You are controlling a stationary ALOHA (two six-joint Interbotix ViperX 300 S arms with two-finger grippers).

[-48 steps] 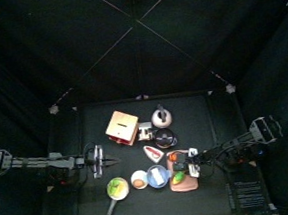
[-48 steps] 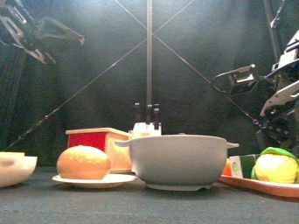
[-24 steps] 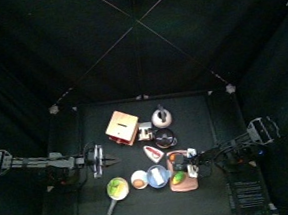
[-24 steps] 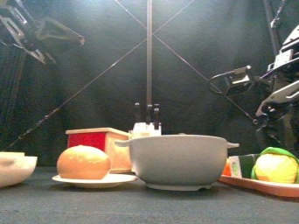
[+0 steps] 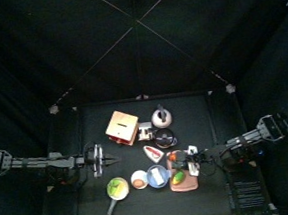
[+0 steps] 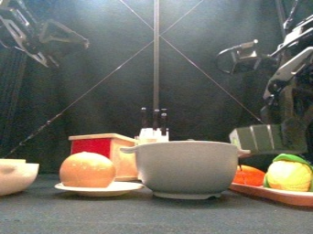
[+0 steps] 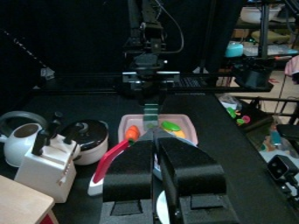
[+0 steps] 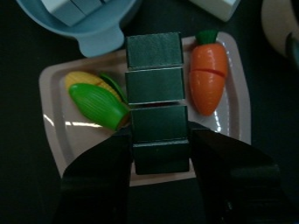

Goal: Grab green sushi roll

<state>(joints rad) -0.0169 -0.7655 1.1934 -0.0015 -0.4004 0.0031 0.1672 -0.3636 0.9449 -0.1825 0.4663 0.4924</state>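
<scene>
Right arm moving over the pink tray, left one hanging back

The left gripper [image 7: 156, 147] has its jaws a sliver apart with nothing between them, and it sits off by the table's left edge. The right gripper [image 8: 156, 66] is closed on the green sushi roll. Its wrist view looks straight down on the tray [image 8: 70, 140]: the corn cob [image 8: 100, 101] lies on one side of the gripper and a carrot [image 8: 208, 74] on the other, neither one held. The front view catches the corn [image 6: 290, 174] and the carrot peeking past a big white bowl [image 6: 186, 166]. The top view puts the tray [image 5: 170, 162] near the table's front edge, right of the middle.
</scene>
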